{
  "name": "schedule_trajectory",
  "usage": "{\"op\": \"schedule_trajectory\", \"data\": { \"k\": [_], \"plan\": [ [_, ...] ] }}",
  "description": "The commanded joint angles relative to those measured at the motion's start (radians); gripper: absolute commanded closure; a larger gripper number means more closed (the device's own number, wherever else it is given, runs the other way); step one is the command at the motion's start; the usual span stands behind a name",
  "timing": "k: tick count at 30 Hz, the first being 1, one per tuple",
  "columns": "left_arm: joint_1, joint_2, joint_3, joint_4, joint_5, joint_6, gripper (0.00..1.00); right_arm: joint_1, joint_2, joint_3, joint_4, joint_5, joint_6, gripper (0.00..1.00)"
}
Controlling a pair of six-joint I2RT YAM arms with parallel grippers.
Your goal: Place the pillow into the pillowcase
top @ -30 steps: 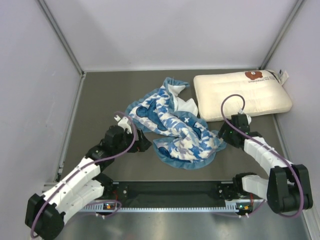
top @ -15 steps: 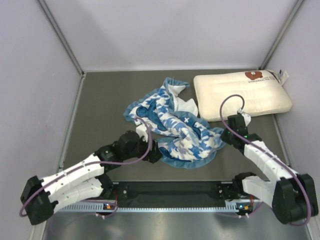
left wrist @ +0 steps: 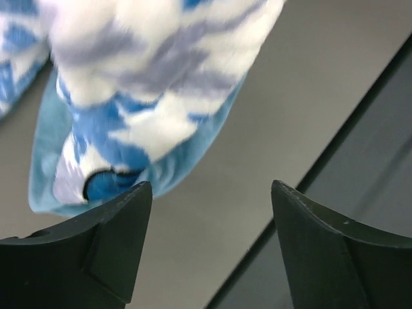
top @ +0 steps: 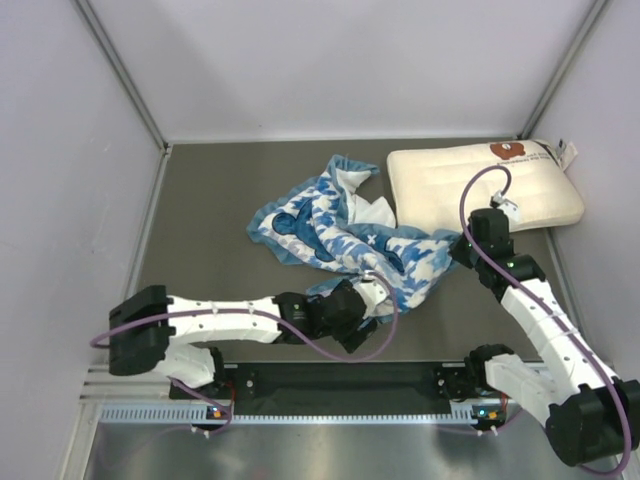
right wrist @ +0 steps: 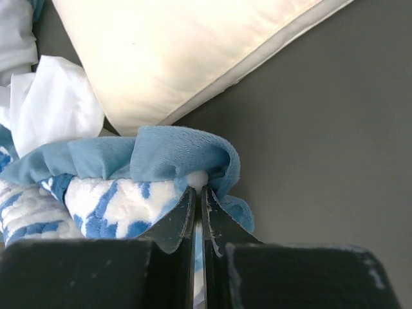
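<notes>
The cream pillow [top: 485, 190] lies at the back right of the table, its bear logo at the far end. The blue-and-white pillowcase [top: 340, 235] is crumpled in the middle, left of the pillow. My right gripper [top: 457, 250] is shut on the pillowcase's blue ruffled edge [right wrist: 180, 158], close to the pillow's [right wrist: 193, 51] near corner; in the right wrist view the right gripper [right wrist: 198, 190] pinches fabric between its tips. My left gripper [top: 372, 300] is at the pillowcase's near edge. In the left wrist view the left gripper [left wrist: 211, 187] stands open and empty, the pillowcase [left wrist: 154, 96] hanging just beyond its left finger.
A dark rail [top: 340, 380] runs along the table's near edge, just on the near side of the left gripper, and shows in the left wrist view as a dark rail [left wrist: 367, 161]. Grey walls enclose the table on the left, back and right; the pillow lies against the right wall.
The left arm swept right along the pillowcase's near edge and now lies stretched out low. The right gripper shut on the ruffled edge and lifted it.
</notes>
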Motion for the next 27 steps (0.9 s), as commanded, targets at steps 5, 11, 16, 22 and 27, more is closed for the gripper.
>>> {"op": "schedule_trajectory", "data": {
  "k": [5,11,16,22,27],
  "plan": [
    [-0.023,0.205,0.190,-0.023,-0.125,0.121,0.28,-0.012,0.004,0.049,-0.012,-0.024,-0.012,1.00],
    [0.016,0.350,0.252,-0.054,-0.062,0.118,0.33,-0.015,0.002,0.053,-0.012,-0.037,-0.015,1.00],
    [0.071,0.382,0.243,-0.017,-0.016,0.106,0.39,-0.017,0.001,0.049,-0.009,-0.041,-0.018,1.00],
    [0.146,0.434,0.243,-0.031,0.051,0.087,0.37,-0.017,-0.006,0.038,-0.008,-0.052,-0.021,1.00],
    [0.166,0.490,0.246,-0.031,0.068,0.066,0.61,-0.020,-0.016,0.050,-0.020,-0.056,-0.022,1.00]
  ]
}}
